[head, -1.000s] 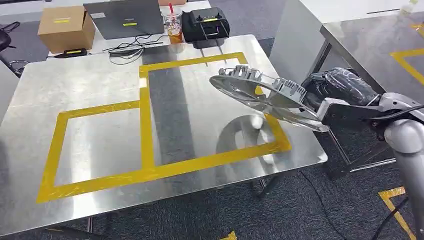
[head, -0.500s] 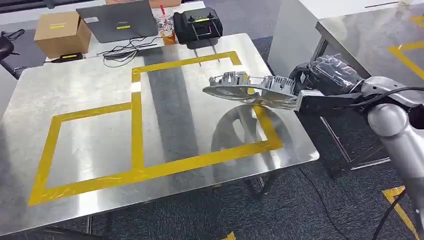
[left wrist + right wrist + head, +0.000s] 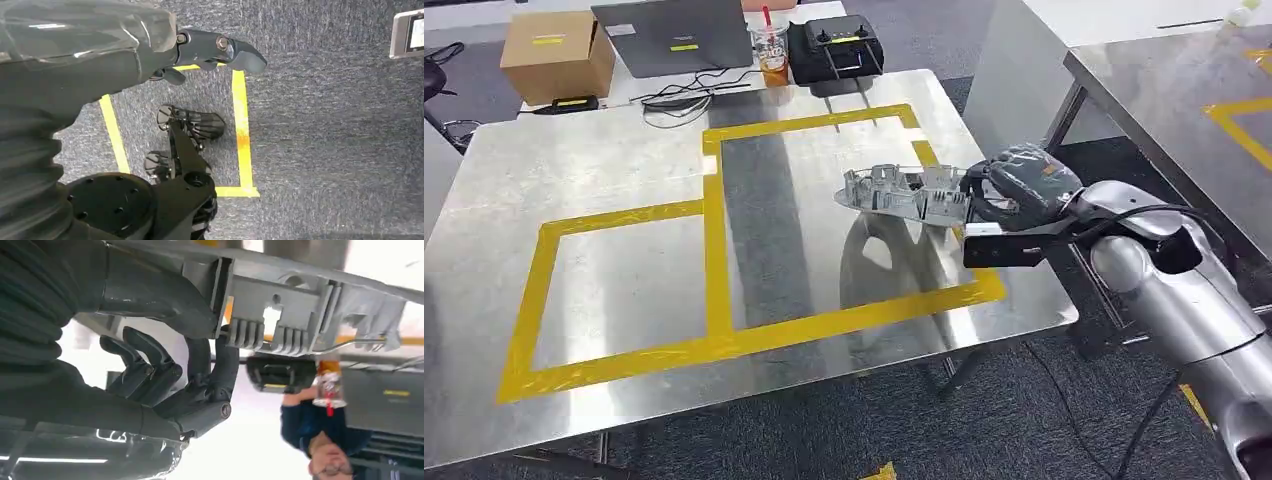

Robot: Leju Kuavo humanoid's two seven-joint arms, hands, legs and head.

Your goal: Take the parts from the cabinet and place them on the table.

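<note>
My right hand [image 3: 1009,195] grips the rim of a round grey plastic wheel cover [image 3: 902,193] with clips along its edge. The part hangs a little above the steel table [image 3: 624,160], over the right yellow-taped rectangle [image 3: 824,215], and its reflection shows on the steel below. In the right wrist view the thumb and dark fingers [image 3: 210,365] pinch the ribbed edge of the part [image 3: 290,310]. My left hand [image 3: 125,55] hangs beside my body over grey carpet, its fingers holding nothing; how they lie is unclear.
A cardboard box [image 3: 556,55], a laptop [image 3: 674,35], a drink cup [image 3: 772,50] and a black controller case [image 3: 836,48] line the far table edge. A second steel table [image 3: 1184,90] stands to the right. A person [image 3: 310,435] shows beyond the table.
My right arm has carried the part a little left and turned it edge-on to the head view. The head view shifted slightly.
</note>
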